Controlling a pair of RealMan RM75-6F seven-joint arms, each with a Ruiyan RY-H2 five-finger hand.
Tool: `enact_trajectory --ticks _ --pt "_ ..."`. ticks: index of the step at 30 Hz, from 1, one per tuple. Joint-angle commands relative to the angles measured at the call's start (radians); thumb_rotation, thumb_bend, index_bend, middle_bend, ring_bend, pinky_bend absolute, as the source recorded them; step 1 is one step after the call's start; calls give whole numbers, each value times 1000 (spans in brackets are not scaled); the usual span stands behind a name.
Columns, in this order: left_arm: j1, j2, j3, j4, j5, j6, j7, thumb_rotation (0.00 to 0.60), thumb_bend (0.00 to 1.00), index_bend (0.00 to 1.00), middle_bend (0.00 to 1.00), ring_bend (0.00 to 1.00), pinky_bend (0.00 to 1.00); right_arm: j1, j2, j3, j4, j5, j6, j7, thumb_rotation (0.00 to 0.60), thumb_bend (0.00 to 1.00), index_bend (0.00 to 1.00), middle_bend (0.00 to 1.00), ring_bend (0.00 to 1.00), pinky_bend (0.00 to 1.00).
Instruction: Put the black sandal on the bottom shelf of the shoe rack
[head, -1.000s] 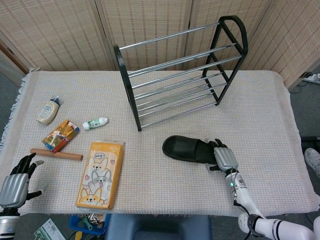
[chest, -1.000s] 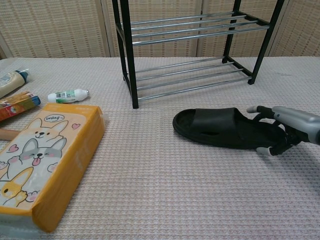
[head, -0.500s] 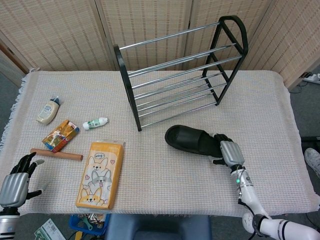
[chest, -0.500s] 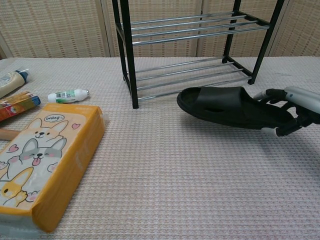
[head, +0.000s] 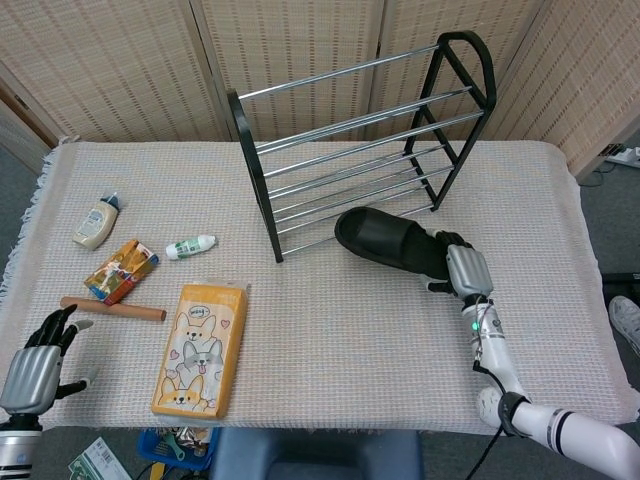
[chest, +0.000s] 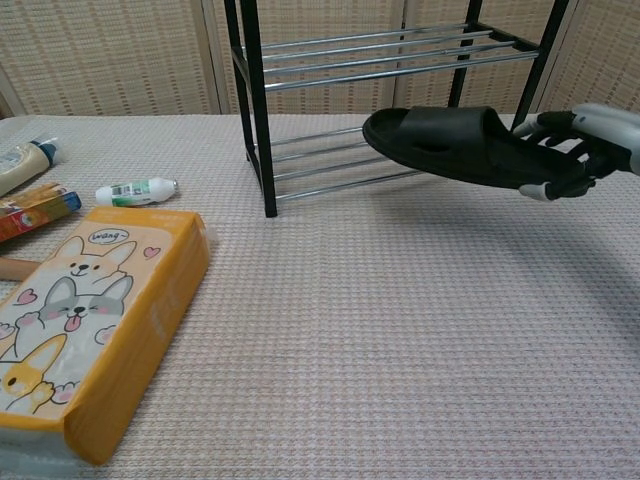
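- Black sandal (chest: 455, 145), matte rubber with a broad strap, hangs above the woven tabletop (chest: 400, 330), toe toward the shoe rack (head: 360, 150).
- Right hand (chest: 575, 150) grips its heel.
- Left hand (head: 35, 365) rests with fingers spread, holding nothing.

Sandal (head: 388, 241) before shoe rack (head: 360, 140)

A woven beige cloth (head: 330, 330) covers the table (head: 600, 300). Near its left front lies an orange tissue pack (head: 200, 348) printed with cartoon corgis. Just beyond the pack's far left corner rests a brown stick (head: 112, 309), and beside that an orange snack packet (head: 121, 270). A small white tube with a green label (head: 190, 246) lies farther in, and a cream squeeze bottle (head: 95, 223) sits toward the left edge. Woven folding screens (head: 120, 60) stand behind the table.
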Motion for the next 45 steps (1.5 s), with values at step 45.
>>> enact_trajectory --ticks 45 --pt "31 13 8 23 -33 -7 -20 600 244 267 104 96 247 422 -331 160 590 336 -269 -108 600 133 0 22 4 166"
